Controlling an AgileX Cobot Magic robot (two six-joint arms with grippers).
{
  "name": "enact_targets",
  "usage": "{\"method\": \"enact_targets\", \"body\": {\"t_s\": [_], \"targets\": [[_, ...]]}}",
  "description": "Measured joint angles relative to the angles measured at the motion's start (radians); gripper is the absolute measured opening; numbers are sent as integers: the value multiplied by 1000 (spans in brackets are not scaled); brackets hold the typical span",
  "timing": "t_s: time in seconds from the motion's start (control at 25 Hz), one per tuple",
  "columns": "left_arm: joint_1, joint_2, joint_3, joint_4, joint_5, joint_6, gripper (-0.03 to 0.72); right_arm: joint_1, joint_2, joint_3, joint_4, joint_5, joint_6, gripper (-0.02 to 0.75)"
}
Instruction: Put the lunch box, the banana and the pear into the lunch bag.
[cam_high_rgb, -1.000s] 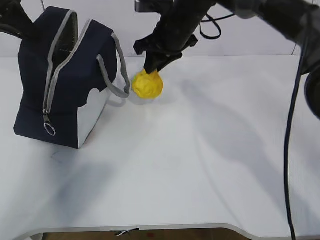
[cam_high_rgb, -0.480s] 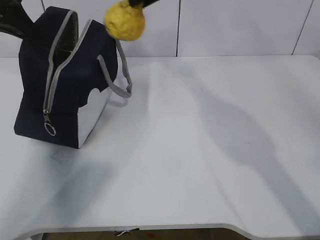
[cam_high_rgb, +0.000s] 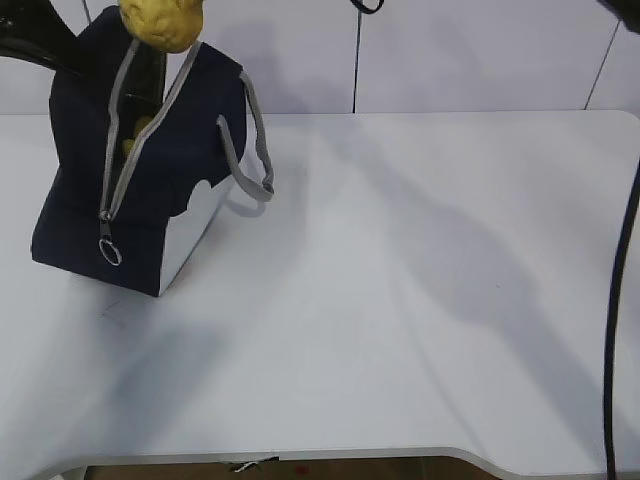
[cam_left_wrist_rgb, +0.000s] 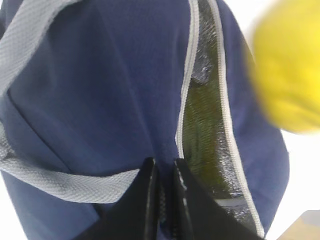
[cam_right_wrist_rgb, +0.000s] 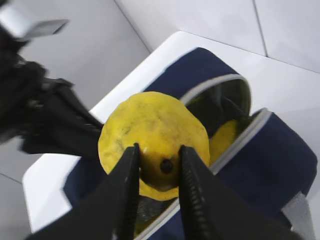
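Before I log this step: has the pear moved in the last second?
Yes. The pear has gone up and left from the table beside the lunch bag to above its open zipper.

1. We see a white table (cam_high_rgb: 400, 300) filling most of the exterior view, its surface smooth and matte.
2. We make out its front edge curving at the bottom, with a brownish strip of floor (cam_high_rgb: 260, 468) just below it.
3. Behind the table we see a pale panelled wall (cam_high_rgb: 470, 60), split by thin dark vertical seams.
4. We notice soft grey shadows lying across the tabletop under even, diffuse light.
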Motion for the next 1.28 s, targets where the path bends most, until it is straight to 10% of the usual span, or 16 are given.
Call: {"method": "enact_targets", "body": {"t_s": [0.76, 1.28], "targets": [[0, 0, 0, -51, 2, 0, 25, 8, 149, 0, -62, -54, -30, 216], [0, 0, 0, -53, 2, 0, 25, 9, 141, 0, -18, -39, -10, 516]]}}
